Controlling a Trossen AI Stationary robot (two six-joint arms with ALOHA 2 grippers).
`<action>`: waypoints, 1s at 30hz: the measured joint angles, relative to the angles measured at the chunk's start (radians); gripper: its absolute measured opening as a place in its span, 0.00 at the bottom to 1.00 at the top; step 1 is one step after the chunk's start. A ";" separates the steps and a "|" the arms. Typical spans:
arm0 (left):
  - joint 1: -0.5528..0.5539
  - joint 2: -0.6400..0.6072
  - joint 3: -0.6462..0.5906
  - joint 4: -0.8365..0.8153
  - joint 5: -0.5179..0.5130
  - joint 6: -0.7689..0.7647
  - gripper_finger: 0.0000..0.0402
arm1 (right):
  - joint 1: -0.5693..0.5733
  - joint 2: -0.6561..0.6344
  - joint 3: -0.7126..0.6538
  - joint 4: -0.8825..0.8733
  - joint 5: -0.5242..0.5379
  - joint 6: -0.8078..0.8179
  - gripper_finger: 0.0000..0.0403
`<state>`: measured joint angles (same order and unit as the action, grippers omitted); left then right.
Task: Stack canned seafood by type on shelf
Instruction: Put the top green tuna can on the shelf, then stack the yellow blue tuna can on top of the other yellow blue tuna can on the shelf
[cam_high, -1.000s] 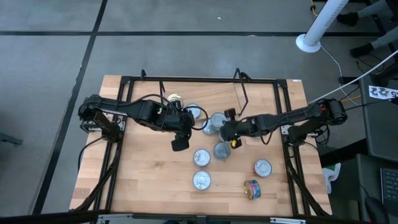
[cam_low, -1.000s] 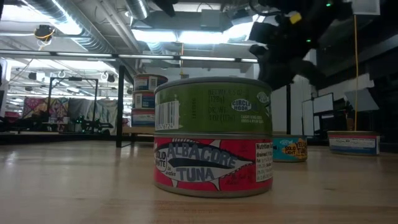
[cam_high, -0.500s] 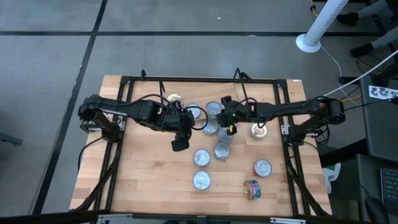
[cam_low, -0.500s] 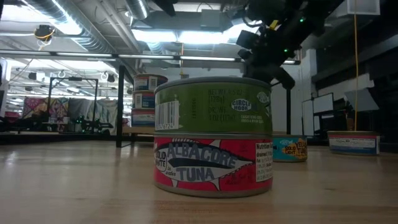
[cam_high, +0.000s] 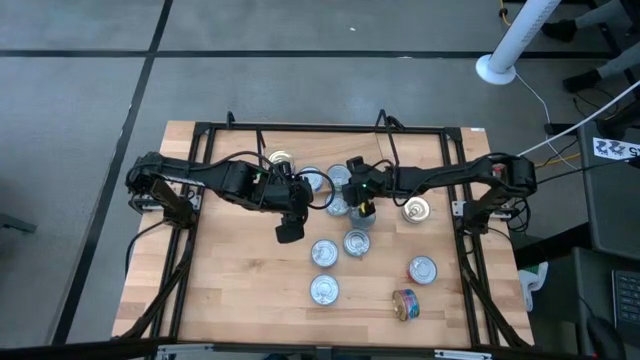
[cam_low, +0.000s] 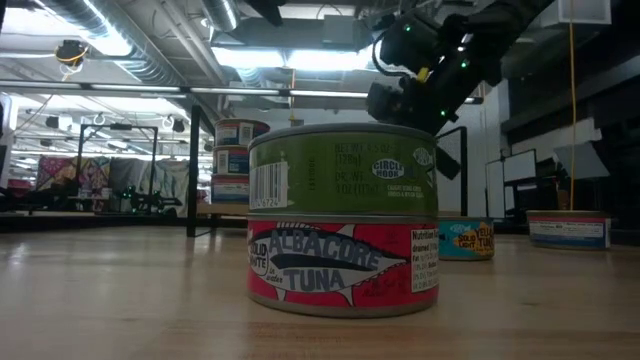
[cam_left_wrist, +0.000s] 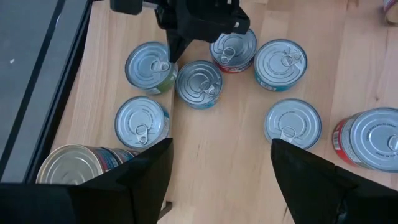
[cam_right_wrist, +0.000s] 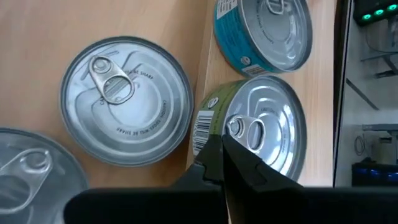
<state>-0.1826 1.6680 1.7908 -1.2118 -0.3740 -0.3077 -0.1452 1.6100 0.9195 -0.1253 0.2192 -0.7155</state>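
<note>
Several round tins stand on the table. A green-labelled tin (cam_right_wrist: 261, 134) and a teal tin (cam_right_wrist: 267, 25) stand on the lighter shelf board (cam_right_wrist: 320, 93). A silver-lidded tin (cam_right_wrist: 127, 99) stands beside them on the table. A stack of three tins (cam_low: 235, 160) stands on the shelf (cam_low: 205, 211). Up front, a green tin sits on a red tuna tin (cam_low: 342, 265). My right gripper (cam_right_wrist: 214, 146) is shut and hangs over the green-labelled tin's rim (cam_high: 340, 178); the low view shows it above tin height (cam_low: 445, 168). My left gripper (cam_left_wrist: 221, 146) waits open at mid-table (cam_high: 288, 232).
More tins lie toward the near right: two silver lids (cam_high: 323, 252) (cam_high: 357, 240), one (cam_high: 415, 208) by the right rail, one (cam_high: 422, 268) and a tin on its side (cam_high: 405, 303). Black rails (cam_high: 300, 127) frame the tabletop. Bare wood lies near left.
My right gripper has moved toward the table's left and far edge and come lower, from beside the middle tins to above the green-labelled tin. This uncovered a silver-lidded tin near the right rail. The left arm has kept still.
</note>
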 joint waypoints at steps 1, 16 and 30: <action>0.000 0.000 0.000 0.000 0.000 0.000 0.66 | 0.000 -0.001 0.000 0.004 0.000 0.000 0.00; 0.000 0.000 0.000 0.002 0.000 0.000 0.66 | 0.000 -0.001 0.000 0.038 0.035 -0.002 0.08; 0.000 0.000 0.000 0.002 0.000 0.000 0.66 | 0.030 -0.002 0.000 0.056 0.267 0.008 0.26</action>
<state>-0.1825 1.6684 1.7908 -1.2098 -0.3740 -0.3077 -0.1154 1.6081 0.9195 -0.0692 0.4861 -0.7071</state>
